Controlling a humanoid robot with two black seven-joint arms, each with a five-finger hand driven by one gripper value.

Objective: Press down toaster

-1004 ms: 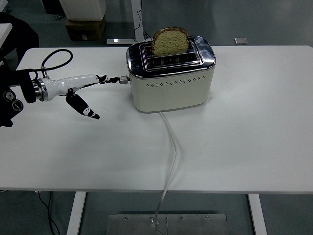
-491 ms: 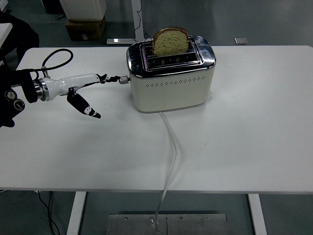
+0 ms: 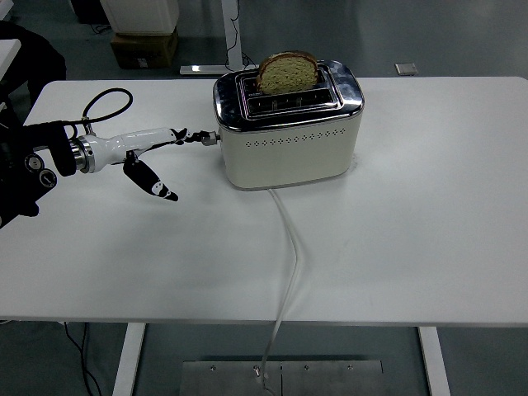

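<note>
A cream toaster (image 3: 289,148) with a chrome top stands at the back middle of the white table (image 3: 412,231). A slice of brown bread (image 3: 287,72) sticks up out of its far slot. My left hand (image 3: 186,167), white with black fingertips, reaches in from the left. Its long finger (image 3: 177,135) points right, and the tip touches the lever knob (image 3: 212,139) on the toaster's left end. The thumb (image 3: 153,181) hangs down and away over the table. The hand holds nothing.
A white power cord (image 3: 290,247) runs from the toaster's front over the table's near edge. A black cable loop (image 3: 107,102) arches above my left wrist. A cardboard box (image 3: 144,45) stands on the floor beyond the table.
My left hand has pushed right and slightly down at the lever knob. The knob and the bread sit a little lower than before.
</note>
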